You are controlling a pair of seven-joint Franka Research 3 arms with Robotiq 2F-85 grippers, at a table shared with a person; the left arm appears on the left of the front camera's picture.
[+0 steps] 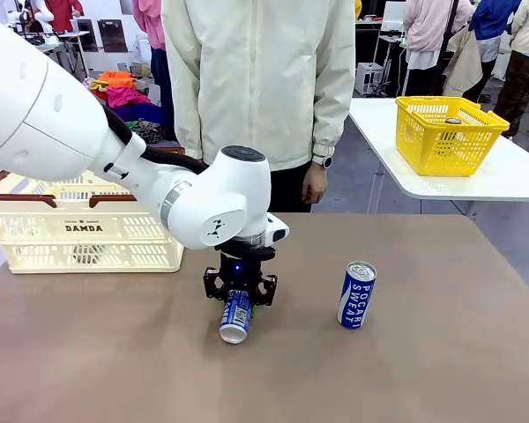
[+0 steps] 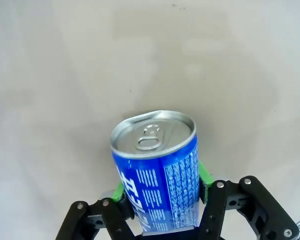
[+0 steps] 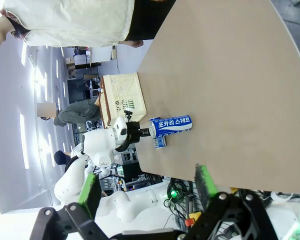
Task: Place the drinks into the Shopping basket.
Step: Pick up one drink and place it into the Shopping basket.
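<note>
Tilted blue aluminium drink can (image 1: 235, 315) sits nearest in the front view, silver bottom toward the camera, clamped in the left gripper (image 1: 238, 302) low over the brown table (image 1: 441, 370). Whether it rests on the surface I cannot tell. Second blue can (image 1: 356, 295), lettered "Pocari Sweat", stands upright to the right, well apart. Cream slatted plastic shopping basket (image 1: 88, 242) sits at the table's left.

Left wrist view: green pads (image 2: 206, 175) press both sides of the can.

Right wrist view: right gripper (image 3: 146, 177) spread wide, empty.
</note>
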